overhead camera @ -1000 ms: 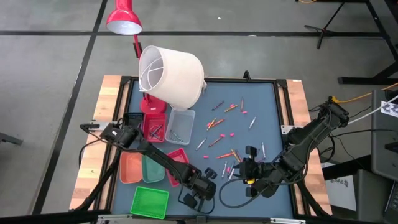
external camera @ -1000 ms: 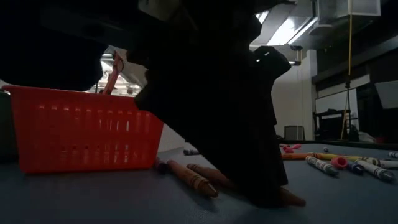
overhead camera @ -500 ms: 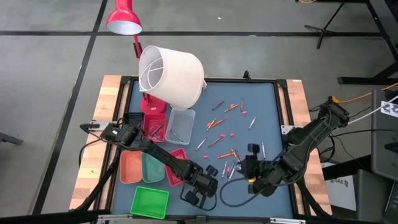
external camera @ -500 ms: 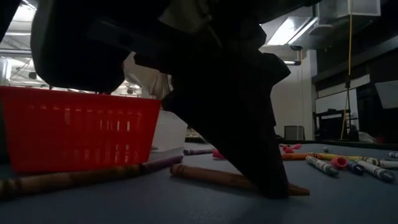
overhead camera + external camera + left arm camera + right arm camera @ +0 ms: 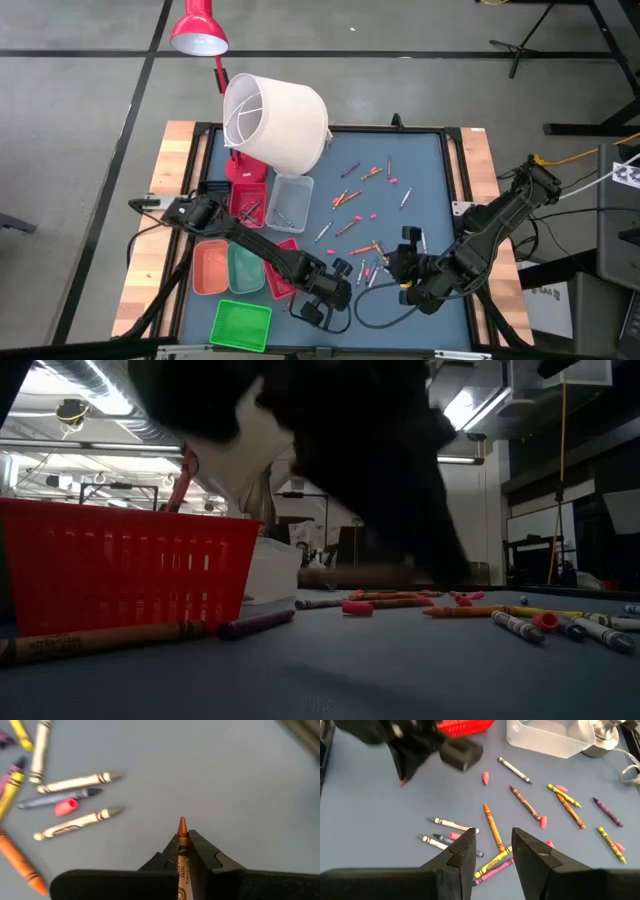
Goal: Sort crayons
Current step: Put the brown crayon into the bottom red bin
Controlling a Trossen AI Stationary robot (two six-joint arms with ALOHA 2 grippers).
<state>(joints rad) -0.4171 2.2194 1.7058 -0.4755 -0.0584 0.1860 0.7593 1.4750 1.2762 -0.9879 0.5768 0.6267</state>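
Crayons (image 5: 352, 200) in mixed colours lie scattered over the blue mat's middle and near part, with several more (image 5: 492, 827) below my right gripper. My left gripper (image 5: 183, 840), near the mat's front edge (image 5: 340, 272), is shut on a brown crayon (image 5: 182, 826). That crayon shows blurred above the mat (image 5: 350, 576) in the low view. My right gripper (image 5: 492, 845) hangs open over the crayons at the right front (image 5: 404, 241) and touches nothing. My left gripper pinches the brown crayon's paper-wrapped shaft (image 5: 181, 851) between its two fingers. The crayon lies level across the fingers, and its pointed tip (image 5: 182, 823) sticks out past the fingertips. The fingers slant down from the table's left. The crayon is lifted clear of the mat.
A red basket tray (image 5: 120, 570) stands just left of the left gripper, beside orange (image 5: 210, 268), teal (image 5: 246, 270) and green (image 5: 241, 325) trays. A clear tray (image 5: 290, 200) and a white lampshade (image 5: 275, 120) stand farther back. A tan crayon (image 5: 100, 641) and a purple one (image 5: 257, 624) lie by the basket.
My left gripper has risen from the mat with the brown crayon. Half a second ago the crayon lay flat on the mat under the fingers; now it is lifted clear. The tan and purple crayons by the basket have shifted; the other crayons have stayed where they were.
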